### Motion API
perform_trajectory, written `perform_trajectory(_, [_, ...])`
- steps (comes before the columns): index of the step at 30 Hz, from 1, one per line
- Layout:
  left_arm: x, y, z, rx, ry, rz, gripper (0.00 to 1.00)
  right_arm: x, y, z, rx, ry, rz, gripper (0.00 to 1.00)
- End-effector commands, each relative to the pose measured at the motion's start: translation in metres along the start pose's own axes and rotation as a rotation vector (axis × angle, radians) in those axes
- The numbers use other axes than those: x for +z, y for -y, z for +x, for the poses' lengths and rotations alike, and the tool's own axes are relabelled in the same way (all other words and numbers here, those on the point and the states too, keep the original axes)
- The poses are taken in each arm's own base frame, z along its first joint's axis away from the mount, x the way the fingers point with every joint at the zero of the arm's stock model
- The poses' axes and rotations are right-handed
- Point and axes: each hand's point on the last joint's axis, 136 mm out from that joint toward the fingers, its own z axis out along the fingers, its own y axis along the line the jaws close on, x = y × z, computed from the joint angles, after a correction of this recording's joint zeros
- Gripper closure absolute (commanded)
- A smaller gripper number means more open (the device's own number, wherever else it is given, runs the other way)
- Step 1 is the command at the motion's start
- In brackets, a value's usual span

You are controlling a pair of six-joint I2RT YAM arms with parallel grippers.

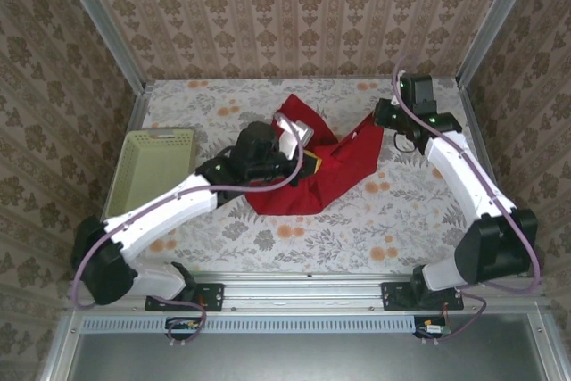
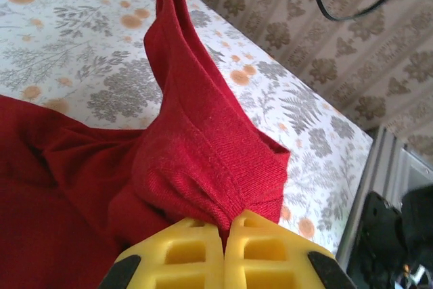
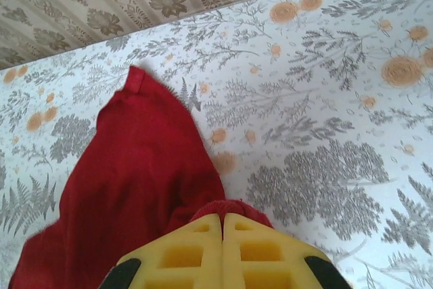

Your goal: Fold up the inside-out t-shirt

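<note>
Left gripper (image 2: 224, 227) is clamped tight on the red t-shirt (image 2: 203, 153), the cloth bunched at its tips. Right gripper (image 3: 222, 220) pinches another edge, the cloth spreading ahead-left.

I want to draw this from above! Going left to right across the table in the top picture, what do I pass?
pale green basket → red t-shirt → right tool, pinching the shirt's right corner
</note>
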Motion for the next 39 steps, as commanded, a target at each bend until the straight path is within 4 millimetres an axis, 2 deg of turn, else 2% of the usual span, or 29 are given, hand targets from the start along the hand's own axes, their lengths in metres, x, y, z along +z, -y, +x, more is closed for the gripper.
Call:
perform_trajectory(1, [0.015,-0.022,-0.014,-0.1,-0.022,-0.035,1.0,-0.011,0.0,-0.004,0.016,-0.008,0.011,0.7])
perform_trajectory(2, [0.021,-0.032,-0.014,-0.133,-0.024,-0.039,1.0,-0.017,0.0,0.0,0.017,0.0,0.006,0.57])
perform_trajectory(3, [0.026,-0.039,-0.013,-0.164,-0.028,-0.035,1.0,-0.018,0.002,0.007,0.017,-0.004,0.003,0.5])
perform_trajectory(4, [0.032,-0.048,-0.013,-0.195,-0.033,-0.034,1.0,-0.031,0.0,0.012,0.016,0.018,-0.015,0.43])
perform_trajectory(6, [0.044,-0.066,-0.007,-0.252,-0.059,-0.053,1.0,-0.038,-0.004,0.033,0.018,0.004,-0.054,0.37])
perform_trajectory(7, [0.049,-0.075,-0.003,-0.279,-0.075,-0.063,0.97,-0.041,-0.01,0.043,0.02,-0.004,-0.088,0.36])
perform_trajectory(9, [0.058,-0.092,0.006,-0.332,-0.107,-0.082,0.86,-0.04,-0.02,0.07,0.017,-0.041,-0.132,0.36])
perform_trajectory(13, [0.055,-0.125,0.027,-0.419,-0.162,-0.164,0.55,-0.032,-0.048,0.123,-0.051,-0.11,-0.187,0.35])
perform_trajectory(17, [0.033,-0.127,0.05,-0.379,-0.184,-0.23,0.31,-0.015,-0.07,0.158,-0.115,-0.17,-0.202,0.35])
perform_trajectory(20, [0.017,-0.128,0.074,-0.371,-0.2,-0.271,0.23,-0.002,-0.084,0.173,-0.15,-0.207,-0.202,0.35])
perform_trajectory(25, [0.005,-0.134,0.102,-0.4,-0.175,-0.286,0.19,0.02,-0.107,0.19,-0.225,-0.254,-0.192,0.36])
perform_trajectory(29, [0.009,-0.145,0.114,-0.44,-0.158,-0.292,0.22,0.04,-0.109,0.193,-0.254,-0.268,-0.129,0.36])
perform_trajectory(36, [0.032,-0.162,0.109,-0.533,-0.109,-0.205,0.33,0.076,-0.094,0.199,-0.331,-0.303,0.019,0.38])
perform_trajectory(39, [0.046,-0.164,0.105,-0.547,-0.109,-0.169,0.4,0.082,-0.094,0.198,-0.345,-0.299,0.034,0.46])
